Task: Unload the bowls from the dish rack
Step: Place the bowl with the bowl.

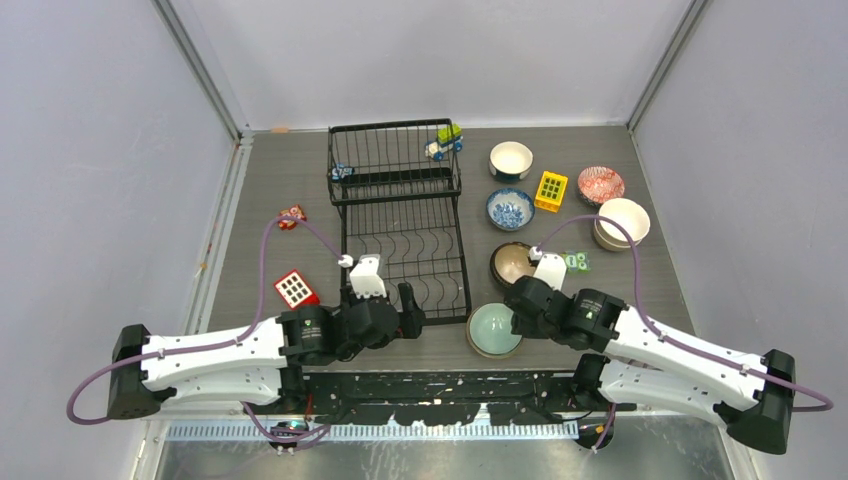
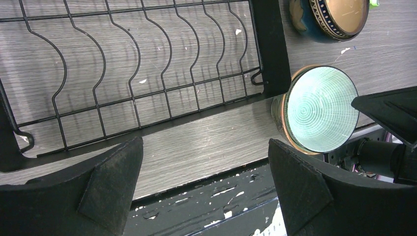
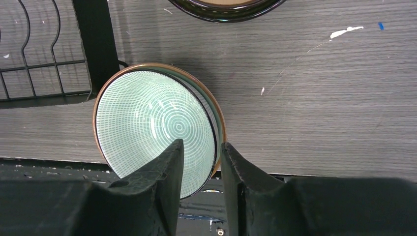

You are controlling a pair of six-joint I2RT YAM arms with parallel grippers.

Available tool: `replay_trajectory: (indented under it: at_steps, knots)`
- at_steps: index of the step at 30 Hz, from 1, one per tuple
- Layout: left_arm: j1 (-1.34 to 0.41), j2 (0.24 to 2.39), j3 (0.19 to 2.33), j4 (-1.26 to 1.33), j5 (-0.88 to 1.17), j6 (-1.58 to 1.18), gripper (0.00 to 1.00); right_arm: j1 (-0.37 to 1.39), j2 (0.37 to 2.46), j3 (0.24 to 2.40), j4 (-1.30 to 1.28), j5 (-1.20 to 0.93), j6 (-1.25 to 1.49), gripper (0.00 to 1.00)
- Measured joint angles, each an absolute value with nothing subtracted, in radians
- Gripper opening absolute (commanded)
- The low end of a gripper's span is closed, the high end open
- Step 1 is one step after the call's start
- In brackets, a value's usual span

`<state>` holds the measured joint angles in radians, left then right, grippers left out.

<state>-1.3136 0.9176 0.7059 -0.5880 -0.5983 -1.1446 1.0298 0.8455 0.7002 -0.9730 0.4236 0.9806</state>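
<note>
Two left fingers: the left gripper (image 2: 204, 147) is gaping wide, holding nothing.
Right fingers: the right gripper (image 3: 200, 143) is straddling the teal bowl (image 3: 147, 118) rim, parted, not pinching.
Teal bowl: sitting on the table (image 3: 319, 98) under the right fingertips.
Dish rack (image 2: 268, 44): lying just beyond the left fingers.
Brown bowl (image 1: 513, 262): sitting beyond the right fingertips.
Blue-and-white bowl (image 1: 510, 208): sitting farther beyond, with the white bowl (image 1: 511, 158) past it.

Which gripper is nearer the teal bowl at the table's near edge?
Right. The right gripper straddles the rim of the teal bowl; the left gripper hovers over the near edge of the dish rack, left of the bowl.
</note>
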Motion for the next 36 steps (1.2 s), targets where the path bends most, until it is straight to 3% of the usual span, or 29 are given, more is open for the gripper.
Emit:
replay_trajectory:
  at_steps: [18, 36]
  knots:
    - [-1.314, 0.917, 0.702, -0.588, -0.601, -1.143, 1.00, 1.030, 0.864, 0.713, -1.031, 0.405, 1.040, 0.18]
    - [-1.314, 0.912, 0.684, -0.586, -0.601, -1.144, 1.00, 1.030, 0.865, 0.690, -1.026, 0.390, 1.053, 0.16]
